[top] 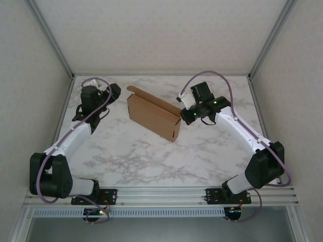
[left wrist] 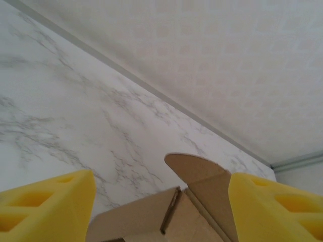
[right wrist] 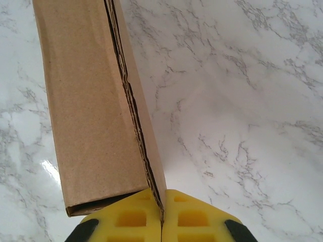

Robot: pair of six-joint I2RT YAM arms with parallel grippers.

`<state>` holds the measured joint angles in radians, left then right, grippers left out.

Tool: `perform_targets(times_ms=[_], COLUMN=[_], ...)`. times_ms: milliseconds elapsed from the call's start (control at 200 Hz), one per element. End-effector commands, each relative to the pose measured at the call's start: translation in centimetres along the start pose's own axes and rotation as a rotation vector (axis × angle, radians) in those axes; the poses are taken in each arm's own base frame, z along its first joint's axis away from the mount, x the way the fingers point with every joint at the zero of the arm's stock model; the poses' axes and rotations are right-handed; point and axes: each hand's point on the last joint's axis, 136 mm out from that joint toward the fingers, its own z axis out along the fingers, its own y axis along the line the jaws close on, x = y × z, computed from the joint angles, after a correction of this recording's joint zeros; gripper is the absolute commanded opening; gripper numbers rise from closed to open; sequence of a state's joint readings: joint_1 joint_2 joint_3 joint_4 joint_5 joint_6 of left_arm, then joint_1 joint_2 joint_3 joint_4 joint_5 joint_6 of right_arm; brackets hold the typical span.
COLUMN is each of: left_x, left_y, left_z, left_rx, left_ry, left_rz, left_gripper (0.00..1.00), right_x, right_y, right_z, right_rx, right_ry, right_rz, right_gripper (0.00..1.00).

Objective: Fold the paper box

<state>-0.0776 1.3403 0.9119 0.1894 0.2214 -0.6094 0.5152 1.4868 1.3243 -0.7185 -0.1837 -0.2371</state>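
Observation:
The paper box (top: 151, 115) is brown cardboard, standing on edge in the middle of the marble table, partly folded with a rounded flap up at its left end. My right gripper (right wrist: 162, 222) is shut on the box (right wrist: 91, 111), its yellow pads pinching the thin edge of the long back panel. In the top view the right gripper (top: 184, 114) sits at the box's right end. My left gripper (left wrist: 161, 206) is open, its yellow fingers (left wrist: 45, 206) wide apart just short of the box's left end, where the rounded flap (left wrist: 202, 174) shows between them. The left gripper (top: 112, 96) is left of the box.
The marble table (top: 151, 156) is fenced by white walls with grey metal posts on the left, back and right. The wall's foot (left wrist: 151, 91) runs diagonally behind the box in the left wrist view. Both arm bases sit on the rail at the near edge.

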Motion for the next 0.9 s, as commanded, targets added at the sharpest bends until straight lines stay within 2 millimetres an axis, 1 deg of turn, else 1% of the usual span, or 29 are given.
perform_targets(times_ms=[0,90,155,200,285,335,441,536,601,621,701,896], left_x=[-2.4,-2.2,-2.4,-2.8,-3.6,-3.9,-4.6,-4.7,-3.9,-4.1,-2.8,0.7], left_y=[0.4,1.0,1.5,1.9,2.3,2.3,2.5,4.2,5.4,5.2,5.4,6.0], left_z=[-1.3,-1.2,-1.2,-1.0,-0.4,0.1,1.2,2.5,3.3,3.6,4.6,6.9], left_rx=[-0.084,-0.106,-0.127,-0.141,-0.146,-0.142,-0.134,-0.136,-0.143,-0.126,-0.087,0.002], left_ry=[-0.085,-0.092,-0.112,-0.130,-0.157,-0.169,-0.194,-0.196,-0.174,-0.186,-0.150,-0.065], left_rz=[0.038,0.041,0.048,0.048,0.027,0.014,-0.002,-0.070,-0.117,-0.125,-0.151,-0.267], left_gripper=[0.71,0.73,0.74,0.74,0.75,0.74,0.75,0.76,0.75,0.75,0.75,0.74], right_x=[-1.2,-1.1,-1.3,-1.3,-0.9,-0.4,0.5,1.1,1.4,1.5,1.6,1.8], right_y=[0.7,1.3,1.5,1.3,1.1,0.8,1.2,1.5,1.7,1.9,2.3,2.9], right_z=[-1.1,-1.3,-1.7,-1.9,-2.2,-2.3,-2.4,-2.3,-2.3,-2.3,-2.1,-1.5], right_rx=[-0.017,-0.043,-0.042,-0.028,-0.012,0.004,-0.008,-0.027,-0.037,-0.042,-0.063,-0.075], right_ry=[-0.047,-0.053,-0.058,-0.053,-0.034,-0.018,0.005,0.019,0.025,0.029,0.042,0.083], right_rz=[-0.089,-0.102,-0.100,-0.087,-0.074,-0.071,-0.067,-0.059,-0.052,-0.050,-0.041,-0.049], right_gripper=[0.05,0.18,0.25,0.28,0.30,0.30,0.29,0.28,0.25,0.23,0.18,0.11])
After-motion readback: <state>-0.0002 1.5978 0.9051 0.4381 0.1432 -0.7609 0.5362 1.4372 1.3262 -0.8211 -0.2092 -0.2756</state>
